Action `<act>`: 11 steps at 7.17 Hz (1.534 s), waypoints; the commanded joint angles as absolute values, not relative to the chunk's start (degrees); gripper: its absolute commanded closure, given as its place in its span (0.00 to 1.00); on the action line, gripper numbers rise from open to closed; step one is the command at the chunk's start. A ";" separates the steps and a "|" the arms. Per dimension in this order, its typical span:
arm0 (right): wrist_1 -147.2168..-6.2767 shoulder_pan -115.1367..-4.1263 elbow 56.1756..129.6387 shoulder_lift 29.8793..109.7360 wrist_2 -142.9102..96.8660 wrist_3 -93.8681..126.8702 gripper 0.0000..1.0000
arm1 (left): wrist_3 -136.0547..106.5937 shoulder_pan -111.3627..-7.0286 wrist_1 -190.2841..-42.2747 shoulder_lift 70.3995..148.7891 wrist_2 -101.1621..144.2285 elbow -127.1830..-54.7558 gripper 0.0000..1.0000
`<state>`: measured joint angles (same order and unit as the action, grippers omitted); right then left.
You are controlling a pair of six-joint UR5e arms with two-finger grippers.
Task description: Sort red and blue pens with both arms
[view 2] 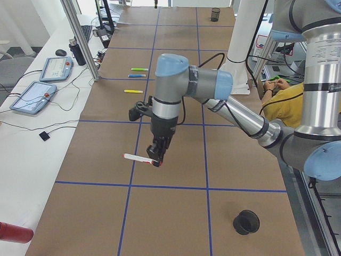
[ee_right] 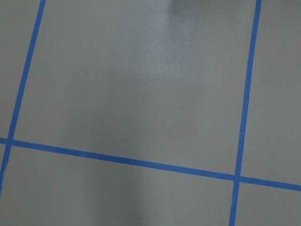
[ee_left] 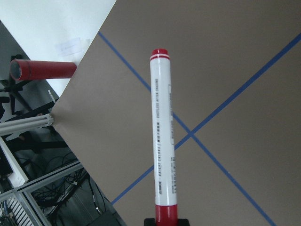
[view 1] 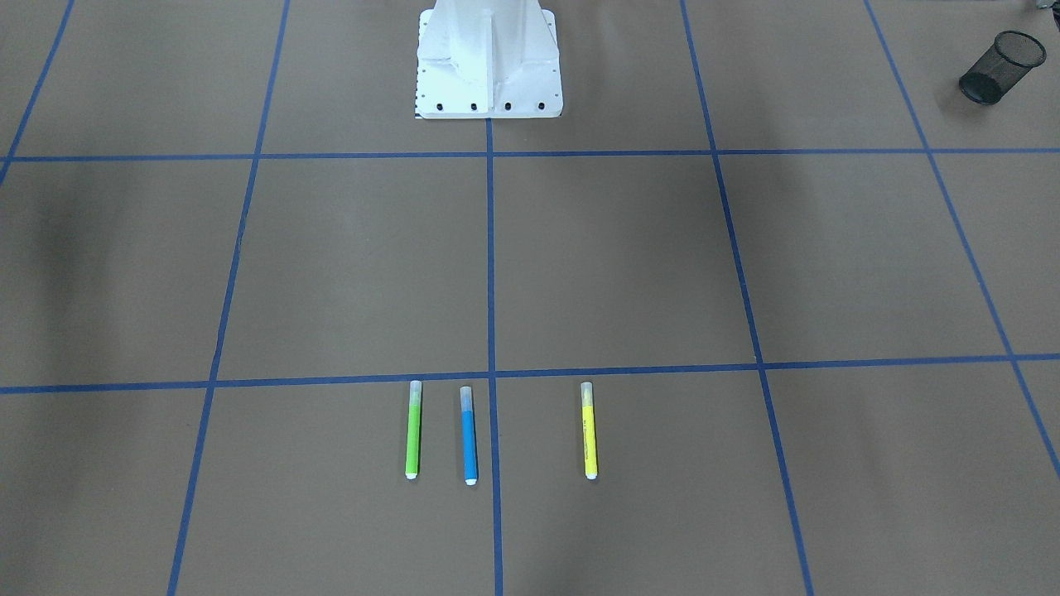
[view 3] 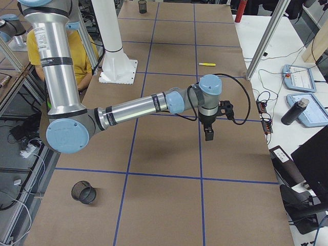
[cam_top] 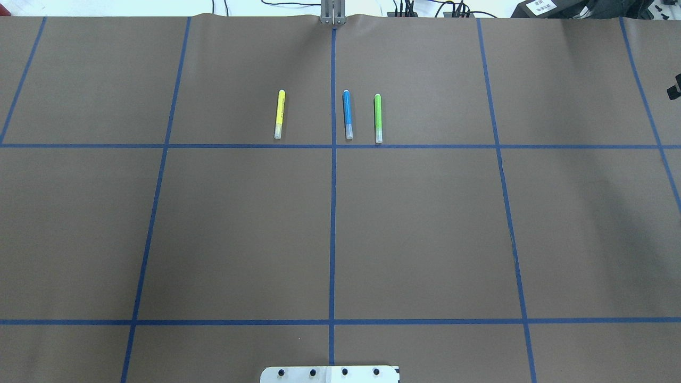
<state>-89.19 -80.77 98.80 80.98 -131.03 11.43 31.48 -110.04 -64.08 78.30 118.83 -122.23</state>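
A wide table (cam_top: 239, 229) was covered in brown paper and divided into large squares by blue tape lines. A white pedestal (view 1: 489, 58) stood bolted at the middle of one long edge.

Across the table from the pedestal, three markers lay parallel. The blue pen (view 1: 469, 436) lay just to the robot's right of the tape line running out from the pedestal. A green marker (view 1: 413, 430) lay beyond it, and a yellow marker (view 1: 589, 430) lay on the line's other side.

Out to the pedestal's left, the left gripper (view 2: 158, 159) was clamped on one red end of the red pen (ee_left: 162, 136), holding it level above the paper. A black mesh cup (view 1: 999, 66) stood farther out on that side.

To the pedestal's right, the right gripper (view 3: 209, 134) hung pointing down over bare paper, and its jaws could not be made out. A second mesh cup (view 3: 84, 192) stood beyond it.

Opposite the pedestal, a white bench (view 2: 21, 138) held two tablet controllers (view 2: 33, 96) and a dark bottle (view 2: 76, 52). Behind the pedestal was a person in a yellow shirt (view 3: 38, 46).
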 commanded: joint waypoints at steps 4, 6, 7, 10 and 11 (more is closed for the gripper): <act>-89.21 -80.77 100.72 80.95 -131.48 11.78 0.00 | 26.82 -133.91 -43.57 65.49 124.27 -118.48 1.00; -89.21 -80.77 101.07 80.95 -132.45 11.69 0.00 | 24.00 -139.28 -32.30 65.39 124.28 -115.69 1.00; -89.21 -80.77 101.25 80.95 -132.45 11.69 0.00 | 22.78 -141.48 -30.95 65.39 124.28 -111.23 1.00; -89.12 -80.77 102.21 81.12 -132.28 11.69 0.00 | 14.77 -144.57 -25.76 64.08 124.28 -104.43 1.00; -89.21 -80.77 102.74 81.30 -132.19 11.69 0.00 | 12.50 -145.10 -25.84 63.72 124.36 -101.02 1.00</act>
